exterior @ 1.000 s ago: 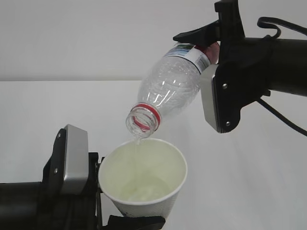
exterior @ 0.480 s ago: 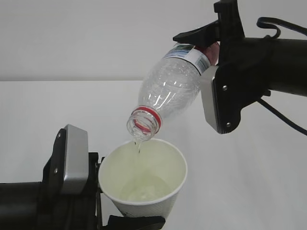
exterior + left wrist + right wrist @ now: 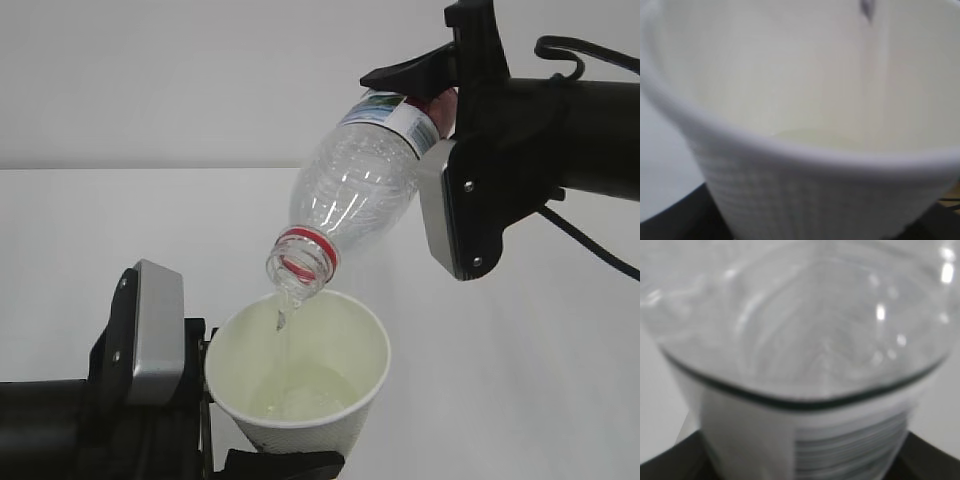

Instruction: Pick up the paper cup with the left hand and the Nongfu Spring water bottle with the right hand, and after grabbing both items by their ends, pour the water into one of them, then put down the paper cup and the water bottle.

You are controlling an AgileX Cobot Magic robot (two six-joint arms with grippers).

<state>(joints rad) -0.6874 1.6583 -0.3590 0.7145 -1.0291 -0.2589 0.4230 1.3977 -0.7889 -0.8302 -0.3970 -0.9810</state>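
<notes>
The Nongfu Spring water bottle (image 3: pixel 355 190) hangs tilted, its red-ringed open mouth down-left just over the paper cup (image 3: pixel 330 425). My right hand (image 3: pixel 425 125) is shut on the bottle's labelled bottom end, and the ribbed body fills the right wrist view (image 3: pixel 800 340). A thin stream of water (image 3: pixel 284 335) falls into the cup, where a shallow pool (image 3: pixel 290 398) lies. My left hand (image 3: pixel 262 452) is shut on the cup's lower part. In the left wrist view the cup (image 3: pixel 805 190) is blurred and very close, with water (image 3: pixel 810 137) inside.
A white table (image 3: pixel 90 230) runs back to a pale wall. The right arm's black cable (image 3: pixel 590 248) loops down at the right. The left arm's grey block (image 3: pixel 155 335) stands just left of the cup.
The bottle's mouth has sunk slightly toward the cup and the water keeps trickling in. Both hands and the cup have held their places.
</notes>
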